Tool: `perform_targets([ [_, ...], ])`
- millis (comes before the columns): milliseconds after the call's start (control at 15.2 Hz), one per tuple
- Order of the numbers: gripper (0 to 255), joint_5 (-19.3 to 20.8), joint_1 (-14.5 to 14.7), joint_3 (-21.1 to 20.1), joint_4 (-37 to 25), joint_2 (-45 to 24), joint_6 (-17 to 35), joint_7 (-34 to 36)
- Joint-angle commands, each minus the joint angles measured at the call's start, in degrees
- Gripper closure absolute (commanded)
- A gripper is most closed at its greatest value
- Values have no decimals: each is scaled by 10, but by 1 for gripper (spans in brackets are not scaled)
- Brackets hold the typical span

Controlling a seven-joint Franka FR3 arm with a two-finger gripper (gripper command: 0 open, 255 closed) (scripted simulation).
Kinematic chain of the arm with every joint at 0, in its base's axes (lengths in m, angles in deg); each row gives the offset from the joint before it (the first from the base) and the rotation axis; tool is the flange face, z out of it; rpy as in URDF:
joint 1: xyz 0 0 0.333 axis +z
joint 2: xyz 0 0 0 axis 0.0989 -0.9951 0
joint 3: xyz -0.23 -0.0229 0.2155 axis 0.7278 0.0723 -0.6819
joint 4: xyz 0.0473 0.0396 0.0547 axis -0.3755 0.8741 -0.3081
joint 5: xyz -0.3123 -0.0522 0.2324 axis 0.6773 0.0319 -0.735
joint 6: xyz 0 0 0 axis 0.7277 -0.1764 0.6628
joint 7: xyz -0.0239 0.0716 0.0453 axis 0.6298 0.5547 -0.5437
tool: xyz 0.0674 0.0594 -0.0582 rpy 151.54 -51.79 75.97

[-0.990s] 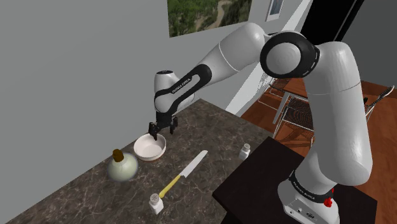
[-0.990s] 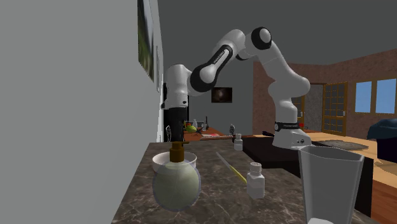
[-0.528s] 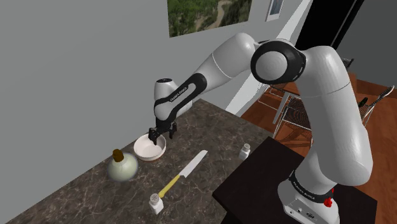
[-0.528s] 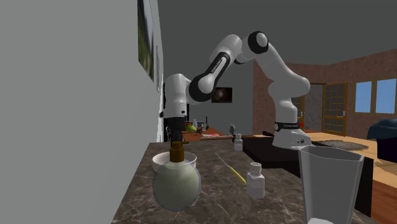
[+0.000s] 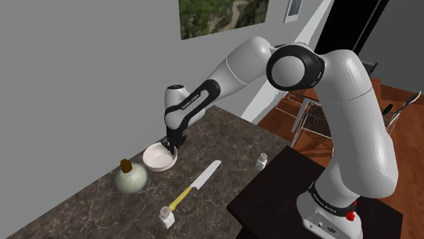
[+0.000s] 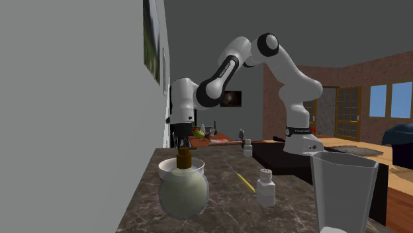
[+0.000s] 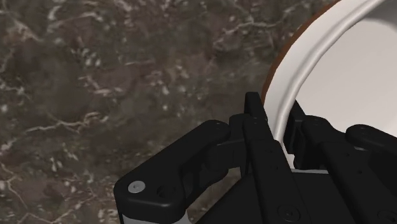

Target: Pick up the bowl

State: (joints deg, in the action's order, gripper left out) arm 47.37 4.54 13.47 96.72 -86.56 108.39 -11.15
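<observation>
The bowl [image 5: 160, 159] is white inside, with a brown rim band outside. The counter [image 5: 231, 142] is dark brown-grey stone with pale veins. The gripper [image 5: 166, 144] is all black, and the arm [image 5: 353, 102] is white with dark joints. At lower left, the knife [image 5: 196, 187] has a yellow handle and a pale blade. The round bottle [image 5: 130, 180] is pale green with a brown stopper. The wall [image 5: 68, 68] is plain grey.

Grey wall [image 5: 81, 68], dark marble counter [image 5: 231, 136], wooden floor [image 5: 408, 183]

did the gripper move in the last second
Yes. In the shoulder view the gripper has dropped from above the white bowl down onto its rim, a little leftward.
</observation>
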Motion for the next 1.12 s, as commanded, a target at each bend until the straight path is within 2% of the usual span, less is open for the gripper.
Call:
perform_targets([
  [0, 255, 0, 0, 0, 0, 0, 0, 0],
  [198, 255, 0, 0, 0, 1, 0, 1, 0],
  [1056, 255, -7, -6, -7, 7, 72, -65, 6],
])
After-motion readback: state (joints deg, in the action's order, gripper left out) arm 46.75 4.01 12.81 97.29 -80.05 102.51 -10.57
